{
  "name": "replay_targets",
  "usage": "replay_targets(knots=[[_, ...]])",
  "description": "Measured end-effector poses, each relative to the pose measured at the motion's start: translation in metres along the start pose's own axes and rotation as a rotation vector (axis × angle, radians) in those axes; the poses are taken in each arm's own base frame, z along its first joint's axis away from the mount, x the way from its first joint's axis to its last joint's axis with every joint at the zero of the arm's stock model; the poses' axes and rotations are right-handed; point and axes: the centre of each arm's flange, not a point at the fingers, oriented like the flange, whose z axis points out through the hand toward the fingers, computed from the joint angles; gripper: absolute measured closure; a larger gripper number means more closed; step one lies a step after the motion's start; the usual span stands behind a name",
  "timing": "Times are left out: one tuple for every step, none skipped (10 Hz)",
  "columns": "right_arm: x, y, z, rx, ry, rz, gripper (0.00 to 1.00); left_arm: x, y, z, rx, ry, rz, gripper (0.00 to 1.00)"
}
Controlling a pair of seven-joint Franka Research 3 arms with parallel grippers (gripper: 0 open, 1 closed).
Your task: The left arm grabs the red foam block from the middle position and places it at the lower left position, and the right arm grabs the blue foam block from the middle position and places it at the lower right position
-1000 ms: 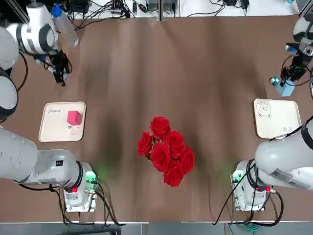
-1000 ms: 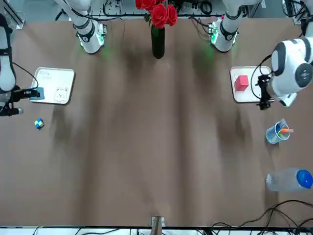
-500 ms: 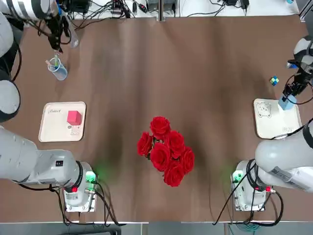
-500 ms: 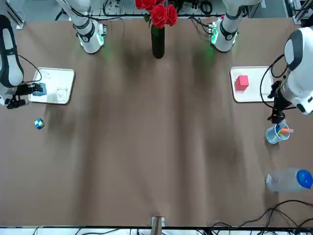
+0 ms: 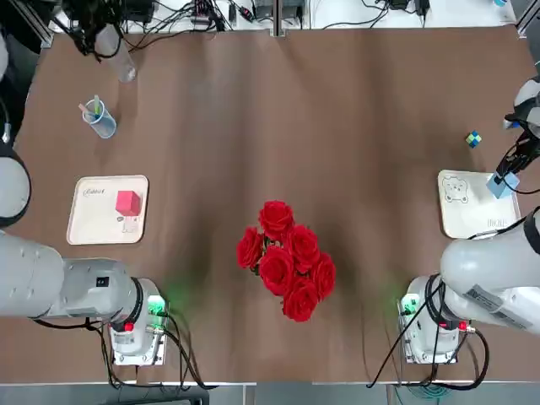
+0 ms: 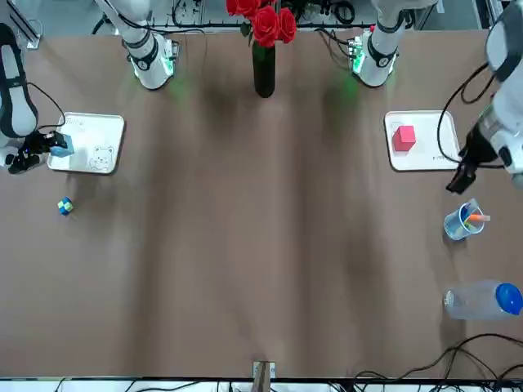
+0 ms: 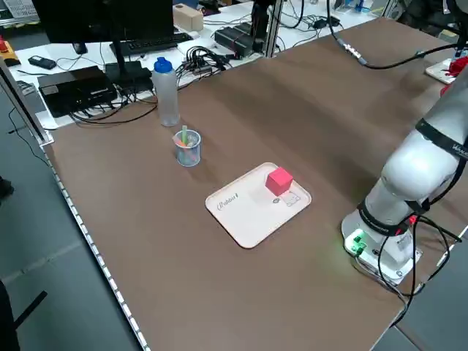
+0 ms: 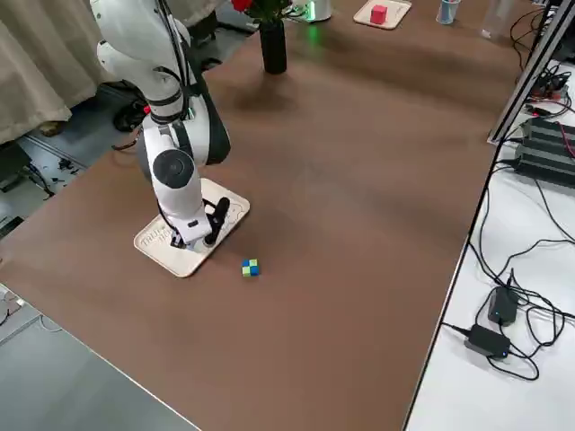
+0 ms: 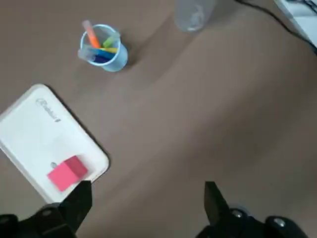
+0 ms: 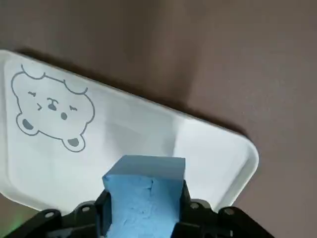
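Pinching one blue block (image 10: pixel 144 191) — right tool (image 10: pixel 143 208); left tool (image 9: pixel 146 198) spread; two trays (image 5: pixel 89 221).

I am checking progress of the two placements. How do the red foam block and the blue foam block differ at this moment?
The red foam block lies free on its white tray, while the blue foam block is clamped in the right gripper. The red foam block rests on its tray; the blue foam block is at the edge of the bear-printed tray, not yet released. Both are small foam cubes.
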Motion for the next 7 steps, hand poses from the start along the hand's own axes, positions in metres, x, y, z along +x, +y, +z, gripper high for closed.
replay_targets(knots=[[0.000, 0.000, 0.000, 0.000, 0.000, -0.002, 0.48, -0.001, -0.002, -0.025, -0.009, -0.021, 0.109, 0.00], [0.000, 0.000, 0.000, 0.000, 0.000, -0.003, 0.48, -0.003, -0.002, -0.045, -0.018, -0.027, 0.212, 0.00], [0.000, 0.000, 0.000, 0.000, -0.001, -0.005, 0.48, -0.007, -0.001, -0.059, -0.024, -0.029, 0.328, 0.00], [0.000, -0.001, 0.001, 0.000, -0.001, -0.006, 0.48, -0.015, 0.002, -0.070, -0.020, -0.041, 0.456, 0.00], [0.001, -0.001, 0.001, 0.001, -0.001, -0.007, 0.48, -0.025, 0.005, -0.079, -0.011, -0.058, 0.571, 0.00], [0.001, -0.001, 0.001, 0.001, -0.001, -0.007, 0.48, -0.032, 0.008, -0.085, -0.008, -0.066, 0.668, 0.00], [0.001, -0.001, 0.001, 0.001, -0.001, -0.007, 0.48, -0.034, 0.008, -0.089, -0.011, -0.064, 0.727, 0.00]])
